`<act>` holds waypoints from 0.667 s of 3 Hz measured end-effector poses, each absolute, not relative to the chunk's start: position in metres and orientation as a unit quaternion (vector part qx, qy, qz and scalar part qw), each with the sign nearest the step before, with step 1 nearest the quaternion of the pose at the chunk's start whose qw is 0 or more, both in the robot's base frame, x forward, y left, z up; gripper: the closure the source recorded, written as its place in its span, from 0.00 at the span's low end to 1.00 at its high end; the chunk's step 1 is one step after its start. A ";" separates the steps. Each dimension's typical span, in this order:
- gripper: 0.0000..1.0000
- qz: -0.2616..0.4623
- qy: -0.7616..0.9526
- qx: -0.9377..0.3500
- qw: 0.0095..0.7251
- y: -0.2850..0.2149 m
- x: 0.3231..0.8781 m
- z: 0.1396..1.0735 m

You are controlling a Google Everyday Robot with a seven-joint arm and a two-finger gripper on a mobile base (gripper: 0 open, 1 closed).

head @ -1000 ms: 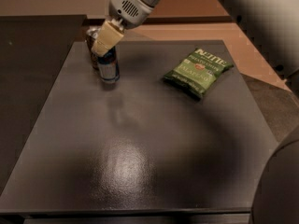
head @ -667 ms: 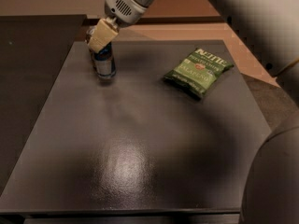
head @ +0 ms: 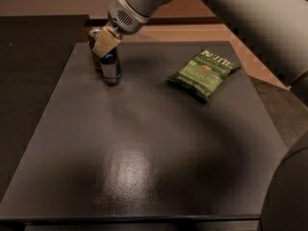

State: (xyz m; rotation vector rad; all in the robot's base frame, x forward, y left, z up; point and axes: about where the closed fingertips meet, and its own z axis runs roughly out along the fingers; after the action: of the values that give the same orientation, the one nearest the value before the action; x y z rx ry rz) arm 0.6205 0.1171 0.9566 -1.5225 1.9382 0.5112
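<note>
A slim dark blue can (head: 111, 67) stands upright on the dark table (head: 144, 143), near its far left corner. My gripper (head: 102, 43) comes down from the upper middle on a grey arm (head: 139, 4). It sits right at the can's top and covers its upper part. A green chip bag (head: 204, 74) lies flat to the right of the can, well apart from the gripper.
The table's left edge runs close to the can, with dark floor beyond it. A tan surface (head: 192, 32) lies behind the table. The arm's big grey links (head: 269, 32) fill the upper right, and a rounded grey part (head: 288, 191) fills the lower right.
My gripper has shifted a little to the left at the can's top. The can has shifted slightly toward the front and right, and the chip bag has stayed where it was.
</note>
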 end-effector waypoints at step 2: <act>0.38 0.175 0.737 -0.578 0.304 0.117 0.626 0.932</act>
State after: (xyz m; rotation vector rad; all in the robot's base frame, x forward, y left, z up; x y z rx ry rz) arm 0.6257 0.1170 0.9320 -1.5307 1.9515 0.4627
